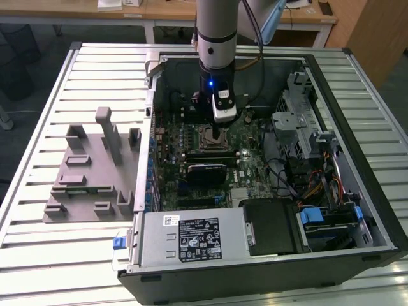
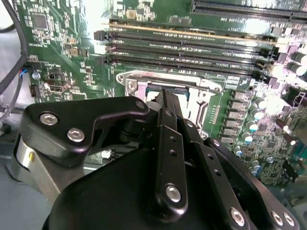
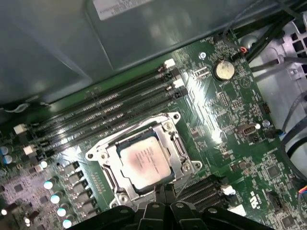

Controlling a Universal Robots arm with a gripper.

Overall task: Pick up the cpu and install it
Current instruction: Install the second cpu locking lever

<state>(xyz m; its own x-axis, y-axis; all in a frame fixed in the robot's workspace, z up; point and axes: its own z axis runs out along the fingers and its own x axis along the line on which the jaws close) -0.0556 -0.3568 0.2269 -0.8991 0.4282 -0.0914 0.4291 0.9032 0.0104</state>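
The cpu [image 3: 144, 160], a flat square chip with a silvery top, lies flat inside the metal socket frame [image 3: 170, 129] on the green motherboard. In the first wrist view my gripper [image 3: 165, 190] hangs just above the socket's edge, beside the chip. Its two black fingers [image 2: 165, 120] are pressed together with nothing between them. In the exterior view the gripper [image 1: 218, 135] points straight down over the socket [image 1: 207, 137], in the middle of the open computer case.
Black memory slots [image 3: 110, 110] run along one side of the socket. A black card [image 1: 205, 172] sits close in front of it. The power supply [image 1: 191, 239], drive cage [image 1: 299, 121] and cables crowd the case. A grey parts fixture [image 1: 89, 172] stands on the slatted table.
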